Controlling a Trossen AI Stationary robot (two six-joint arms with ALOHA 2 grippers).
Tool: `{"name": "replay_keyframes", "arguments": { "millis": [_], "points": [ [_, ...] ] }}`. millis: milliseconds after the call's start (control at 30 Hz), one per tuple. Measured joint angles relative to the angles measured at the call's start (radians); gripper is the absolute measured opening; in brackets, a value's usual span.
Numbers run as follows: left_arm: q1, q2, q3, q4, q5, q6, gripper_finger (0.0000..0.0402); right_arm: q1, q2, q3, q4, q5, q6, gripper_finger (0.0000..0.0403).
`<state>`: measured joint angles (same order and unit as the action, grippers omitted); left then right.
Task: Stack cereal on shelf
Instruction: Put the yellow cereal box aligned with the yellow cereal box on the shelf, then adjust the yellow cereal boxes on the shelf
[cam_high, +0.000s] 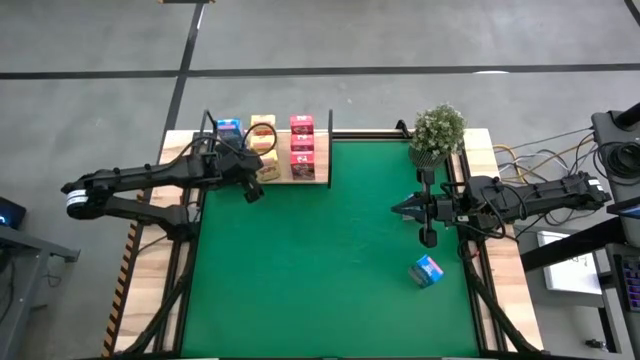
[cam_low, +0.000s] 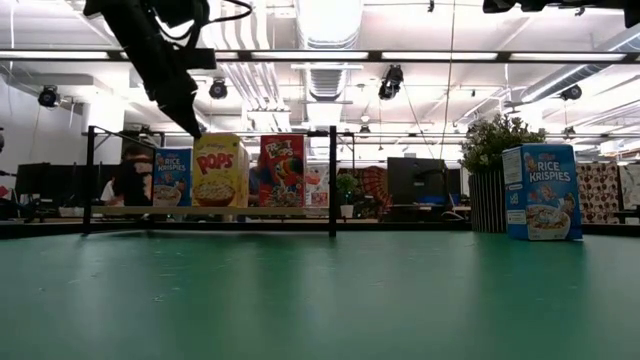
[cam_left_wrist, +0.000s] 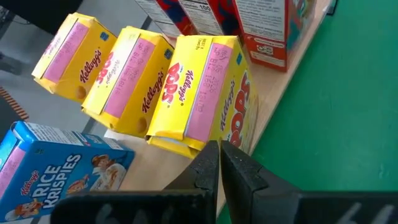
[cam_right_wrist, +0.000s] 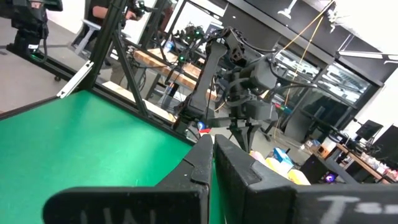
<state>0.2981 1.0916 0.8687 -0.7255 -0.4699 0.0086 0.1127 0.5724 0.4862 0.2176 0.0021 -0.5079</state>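
- Nearest the front of the bench (cam_high: 250, 300), on the green mat (cam_high: 330, 250), two blue cereal boxes remain off the shelf; one stands upright in the low view, well apart from the rest.
- Just behind the front box hovers the right gripper (cam_high: 412, 209), its fingers pressed together and holding nothing. The box lies toward the front edge from those fingers, slightly to the robot's right, and its long axis runs up and down.
- Of the two arms, the right one is plainly the nearer to the loose boxes; I judge the next pick falls to it, and it will need to spread its fingers first.
- Farther back, on the left, the left gripper (cam_high: 252, 190) sits at the front edge of the shelf (cam_high: 312, 178), fingers shut and empty, just clear of the front yellow box (cam_left_wrist: 199, 93).
- On the shelf itself the yellow boxes stand in a row one behind another, with a blue box (cam_left_wrist: 43, 174) beside them and pink boxes (cam_high: 302, 145) on the other side.
- Beyond the mat's far right corner stands a potted plant (cam_high: 437, 130).
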Motion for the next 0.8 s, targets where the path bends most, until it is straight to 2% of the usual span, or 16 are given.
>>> {"name": "replay_keyframes", "arguments": {
  "millis": [200,500,700,800],
  "points": [
    [0.0,0.001,-0.002,-0.027,-0.044,0.0,0.0,0.0,0.0,0.0,0.0,0.0,0.0,0.0009],
    [0.0,0.001,-0.002,-0.024,-0.044,-0.017,0.0,0.0,0.0,0.0,0.0,0.0,0.0,0.0009],
    [-0.01,-0.005,0.018,-0.016,0.046,-0.003,0.0,0.0,0.0,0.0,-0.001,0.0,0.0,0.0009],
    [-0.012,-0.016,0.062,-0.015,0.044,0.025,0.0,0.0,0.0,0.0,-0.001,0.0,0.0,0.0009]
  ]
}}
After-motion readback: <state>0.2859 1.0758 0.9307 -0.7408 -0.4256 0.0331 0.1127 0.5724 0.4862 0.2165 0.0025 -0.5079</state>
